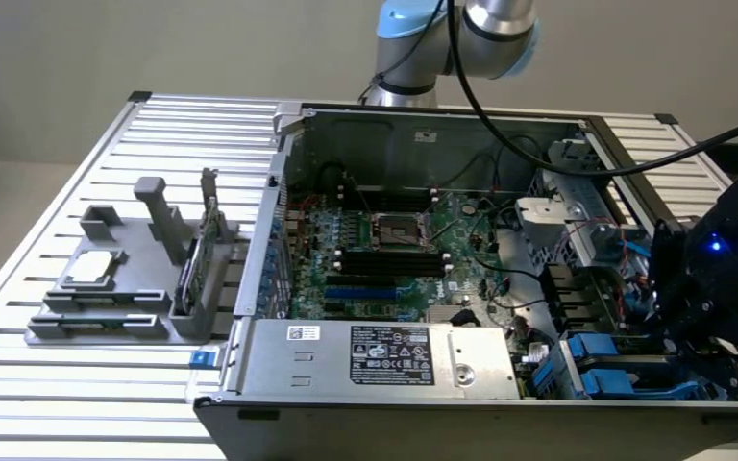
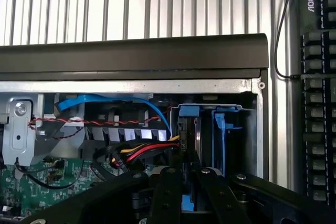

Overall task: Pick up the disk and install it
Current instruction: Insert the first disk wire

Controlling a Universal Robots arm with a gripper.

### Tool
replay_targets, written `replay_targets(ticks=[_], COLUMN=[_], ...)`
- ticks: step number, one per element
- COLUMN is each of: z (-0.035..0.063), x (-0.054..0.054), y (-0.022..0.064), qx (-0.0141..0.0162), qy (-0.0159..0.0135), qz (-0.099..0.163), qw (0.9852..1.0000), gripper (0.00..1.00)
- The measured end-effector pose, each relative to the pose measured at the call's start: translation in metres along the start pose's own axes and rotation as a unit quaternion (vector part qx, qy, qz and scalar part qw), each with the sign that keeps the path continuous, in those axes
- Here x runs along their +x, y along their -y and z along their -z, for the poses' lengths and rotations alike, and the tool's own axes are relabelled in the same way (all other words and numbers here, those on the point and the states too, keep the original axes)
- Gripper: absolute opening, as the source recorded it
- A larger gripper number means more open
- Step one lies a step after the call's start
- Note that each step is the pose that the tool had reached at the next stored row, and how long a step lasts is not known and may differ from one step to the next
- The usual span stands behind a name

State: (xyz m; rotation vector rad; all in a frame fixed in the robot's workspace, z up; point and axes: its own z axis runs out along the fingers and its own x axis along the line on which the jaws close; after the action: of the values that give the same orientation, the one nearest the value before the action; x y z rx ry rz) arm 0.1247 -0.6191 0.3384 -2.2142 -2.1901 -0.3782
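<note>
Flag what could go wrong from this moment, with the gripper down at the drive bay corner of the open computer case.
1. The gripper sits close over the blue-railed disk in the drive bay; a slight tilt could jam the rails against the bay wall.
2. The red, yellow and black cable bundle lies right beside the fingers and might snag.
3. The blue data cable arcs toward the same slot and could get pinched.

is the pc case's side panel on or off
Off. The computer case lies open-side up on the slatted table, with the motherboard, cables and blue drive carriers exposed.
</note>
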Motion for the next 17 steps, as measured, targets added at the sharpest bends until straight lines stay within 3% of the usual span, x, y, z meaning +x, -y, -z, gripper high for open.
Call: replay_targets(ticks=[12,17], z=[-0.001,-0.0013], x=[0.0024,0.0024], y=[-0.0002,-0.0003], qx=[-0.0013,-0.0019], qy=[0.0009,0.003], qz=[-0.005,-0.008], qw=[1.0,1.0], gripper=[0.16,0.16])
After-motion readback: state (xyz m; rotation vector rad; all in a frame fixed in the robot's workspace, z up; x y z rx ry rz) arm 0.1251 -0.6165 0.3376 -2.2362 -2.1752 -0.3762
